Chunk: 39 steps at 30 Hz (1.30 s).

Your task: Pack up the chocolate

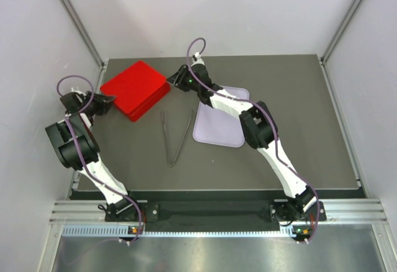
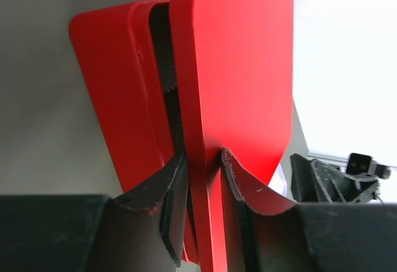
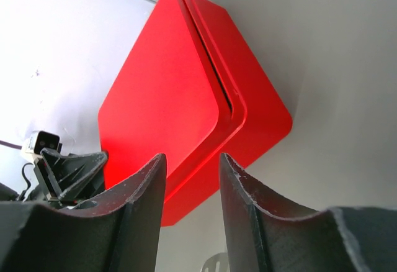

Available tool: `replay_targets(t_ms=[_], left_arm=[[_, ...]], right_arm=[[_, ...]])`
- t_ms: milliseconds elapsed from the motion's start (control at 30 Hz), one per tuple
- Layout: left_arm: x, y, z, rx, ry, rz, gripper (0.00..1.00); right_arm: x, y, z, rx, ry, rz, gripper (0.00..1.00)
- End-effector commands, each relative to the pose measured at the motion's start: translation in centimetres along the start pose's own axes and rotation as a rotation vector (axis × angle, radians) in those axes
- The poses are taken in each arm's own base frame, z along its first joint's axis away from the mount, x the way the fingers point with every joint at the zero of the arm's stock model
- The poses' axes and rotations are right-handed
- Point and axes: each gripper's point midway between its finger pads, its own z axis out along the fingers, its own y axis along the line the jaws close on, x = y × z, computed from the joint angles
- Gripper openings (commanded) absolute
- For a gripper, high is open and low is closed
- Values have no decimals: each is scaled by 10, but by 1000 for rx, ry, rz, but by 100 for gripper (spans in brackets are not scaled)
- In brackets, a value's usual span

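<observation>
Left wrist view shows left claw (image 2: 203,160) pinching red lid (image 2: 242,67); right claw (image 3: 192,160) gapes beside box (image 3: 260,117).

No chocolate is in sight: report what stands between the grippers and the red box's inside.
The red lid, lifted only a crack. The left gripper straddles its edge; the right gripper is open beside it.
</observation>
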Motion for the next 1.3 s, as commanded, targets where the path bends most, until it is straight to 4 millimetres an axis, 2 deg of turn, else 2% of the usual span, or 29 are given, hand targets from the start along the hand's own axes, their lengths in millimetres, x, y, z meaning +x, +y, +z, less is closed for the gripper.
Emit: replay_targets(t_ms=[0, 333, 600, 1000, 1267], left_arm=[[-4, 21, -7, -136, -30, 51, 32], [2, 19, -13, -172, -12, 64, 34], [-6, 11, -18, -212, -11, 104, 36], [6, 19, -28, -307, 25, 122, 36], [3, 21, -37, -388, 24, 150, 37]], right_arm=[[-7, 27, 5, -69, -43, -19, 40], [-4, 26, 4, -64, -34, -21, 39], [-7, 28, 1, -61, -35, -33, 39], [-5, 27, -3, -50, -30, -44, 38], [-5, 28, -4, -51, -26, -45, 38]])
